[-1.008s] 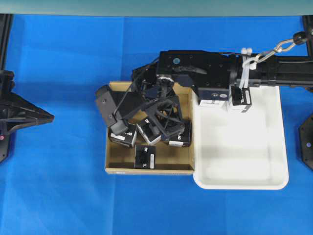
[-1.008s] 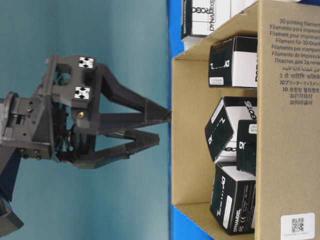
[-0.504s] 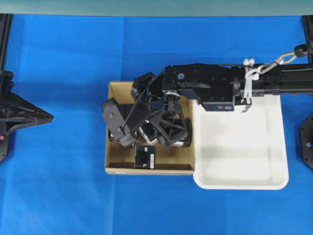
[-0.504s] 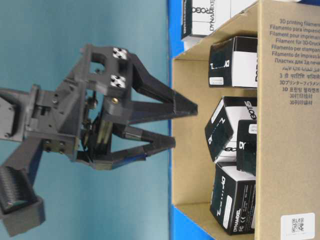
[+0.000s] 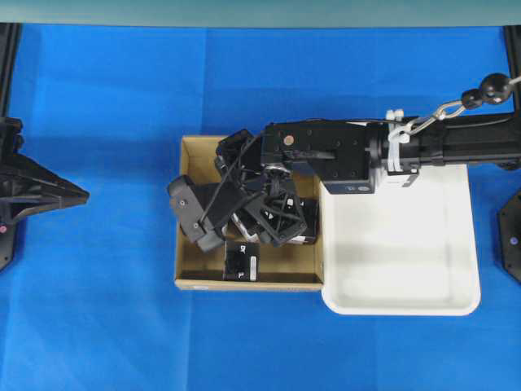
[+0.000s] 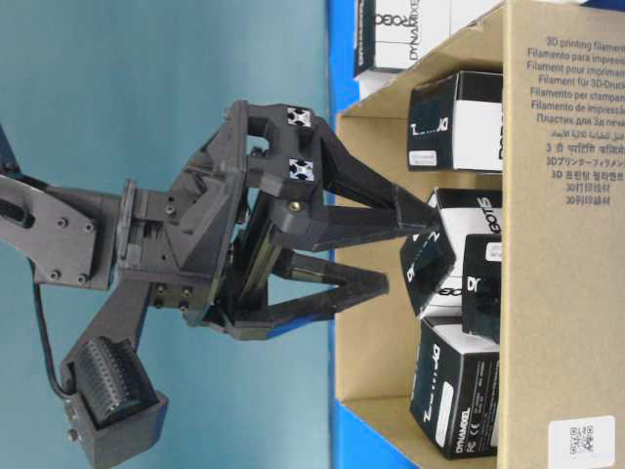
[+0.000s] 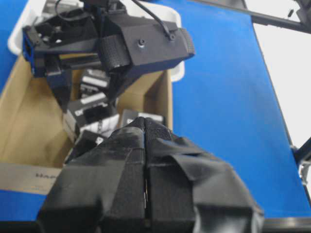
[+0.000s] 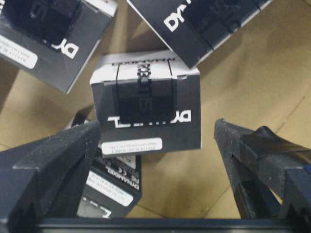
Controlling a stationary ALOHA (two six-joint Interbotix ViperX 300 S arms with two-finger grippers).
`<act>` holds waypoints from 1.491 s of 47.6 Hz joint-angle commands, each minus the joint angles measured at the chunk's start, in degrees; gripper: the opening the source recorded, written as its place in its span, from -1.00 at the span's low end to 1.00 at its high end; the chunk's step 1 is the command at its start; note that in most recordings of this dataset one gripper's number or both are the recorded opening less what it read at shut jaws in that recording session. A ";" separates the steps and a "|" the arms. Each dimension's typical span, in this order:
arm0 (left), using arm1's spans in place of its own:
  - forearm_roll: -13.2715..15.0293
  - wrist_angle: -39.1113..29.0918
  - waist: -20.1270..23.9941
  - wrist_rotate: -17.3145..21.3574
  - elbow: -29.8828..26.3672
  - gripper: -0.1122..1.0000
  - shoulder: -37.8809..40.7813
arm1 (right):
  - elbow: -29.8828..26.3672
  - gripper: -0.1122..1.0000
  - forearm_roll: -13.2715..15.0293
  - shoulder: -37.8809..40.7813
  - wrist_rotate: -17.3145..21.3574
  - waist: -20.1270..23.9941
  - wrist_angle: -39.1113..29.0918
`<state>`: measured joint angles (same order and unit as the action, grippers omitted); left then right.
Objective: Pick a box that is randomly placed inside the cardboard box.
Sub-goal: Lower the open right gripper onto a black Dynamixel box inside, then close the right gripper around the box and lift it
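Cardboard box (image 5: 189, 244) is the anchor here, sitting on the blue table (image 5: 106, 106) with its right wall touching a white plastic tray (image 5: 399, 305). Right gripper (image 5: 244, 220) reaches in from the tray side and hangs over the middle of the cardboard box, jaws spread wide with nothing between them. In the table-level view the right gripper (image 6: 391, 256) has its fingertips past the rim of the cardboard box (image 6: 557, 244), and the upper finger (image 6: 386, 217) is right at a black carton's corner; can't tell if it actually touches.

From the right wrist camera, the box (image 8: 148, 104) sits straight ahead between the two spread fingers (image 8: 53, 160), lying on the brown floor of the cardboard box, black with white lettering and a white label strip along its near edge. It's apart from both fingers. More look-alike black cartons (image 8: 53, 41) crowd around it toward the far side, and another one lies partly under its left corner.

One lone carton (image 5: 241, 262) sits near the front wall of the cardboard box, clear of the cluster under the arm.

Left gripper (image 7: 145, 160) is parked well to the left of the cardboard box, its taped fingers pressed together on nothing.
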<state>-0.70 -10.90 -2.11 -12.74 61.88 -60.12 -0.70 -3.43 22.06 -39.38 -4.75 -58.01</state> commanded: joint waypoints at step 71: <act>-0.18 0.35 0.97 0.00 -0.53 -0.93 0.79 | -0.09 1.00 -9.49 1.14 0.44 0.09 0.62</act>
<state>-0.70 -10.90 -1.32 -12.74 61.96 -59.77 -0.70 -12.13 23.20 -39.02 -5.01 -57.30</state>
